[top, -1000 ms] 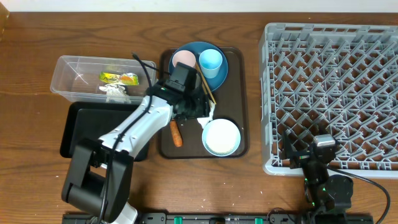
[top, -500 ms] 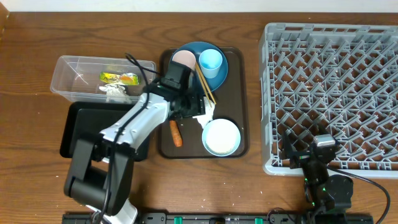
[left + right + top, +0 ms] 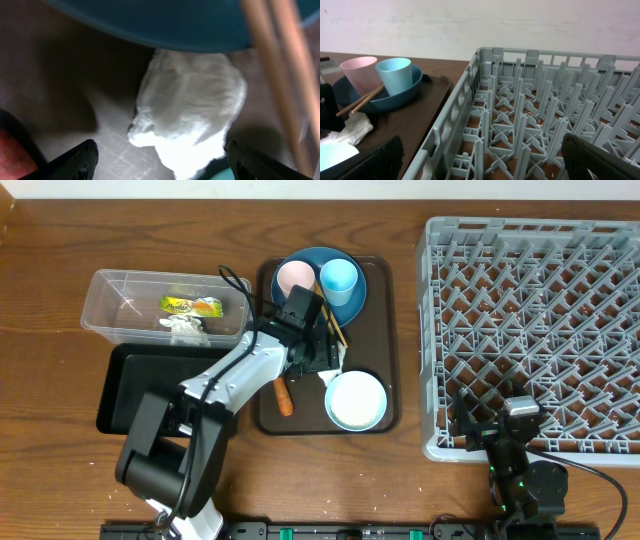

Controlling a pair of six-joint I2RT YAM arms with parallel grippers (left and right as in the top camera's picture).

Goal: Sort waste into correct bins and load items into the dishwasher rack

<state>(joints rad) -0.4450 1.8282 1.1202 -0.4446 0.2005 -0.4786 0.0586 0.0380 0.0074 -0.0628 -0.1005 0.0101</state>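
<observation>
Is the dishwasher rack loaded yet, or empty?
Empty. Overhead, the dishwasher rack shows only bare pegs and lattice; the white bowl and blue plate sit on the brown tray.

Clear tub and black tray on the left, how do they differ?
The clear tub is see-through with tall walls; the black tray is opaque and shallow. The tub holds a yellow-green wrapper and white paper; the left arm crosses the tray. Both are rectangular, similar in footprint.
</observation>
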